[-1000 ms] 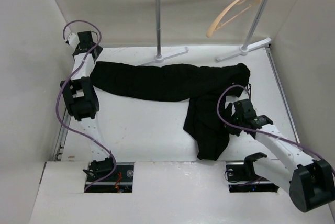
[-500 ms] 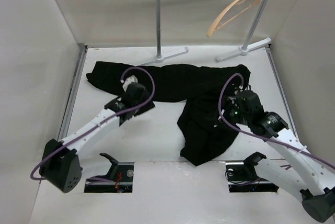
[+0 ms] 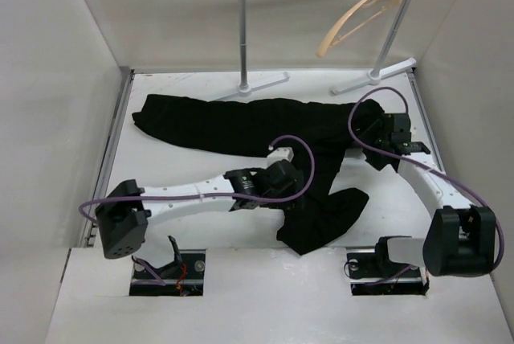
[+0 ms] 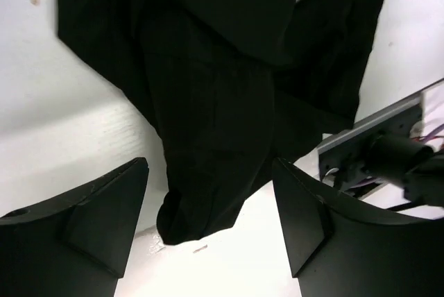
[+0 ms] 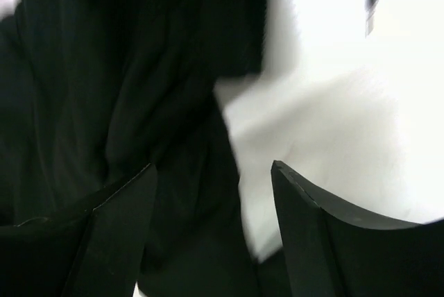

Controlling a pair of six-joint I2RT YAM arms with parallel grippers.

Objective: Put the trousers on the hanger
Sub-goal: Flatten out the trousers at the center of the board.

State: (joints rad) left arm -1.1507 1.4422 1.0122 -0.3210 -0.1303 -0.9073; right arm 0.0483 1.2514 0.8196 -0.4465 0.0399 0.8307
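The black trousers (image 3: 241, 123) lie spread across the far half of the table, with one leg folded down toward the near edge (image 3: 317, 223). The tan hanger (image 3: 357, 13) hangs by its hook from the white rail at the back right, apart from both arms. My left gripper (image 3: 301, 187) reaches low across the table to the folded leg. In the left wrist view it (image 4: 209, 165) stands open with the leg's end (image 4: 208, 137) just beyond its fingertips. My right gripper (image 3: 376, 147) is at the trousers' right end, open (image 5: 214, 165) over the fabric's edge (image 5: 104, 103), gripping nothing.
The white rail stand (image 3: 243, 30) has its two feet (image 3: 261, 83) on the table's back edge, just behind the trousers. Side walls close in the table on the left and right. The right arm's base (image 4: 388, 162) shows past the folded leg in the left wrist view.
The left arm swung from the far left corner across to the folded leg. The right gripper opened, let go of the fabric and moved back right. The folded leg shifted.
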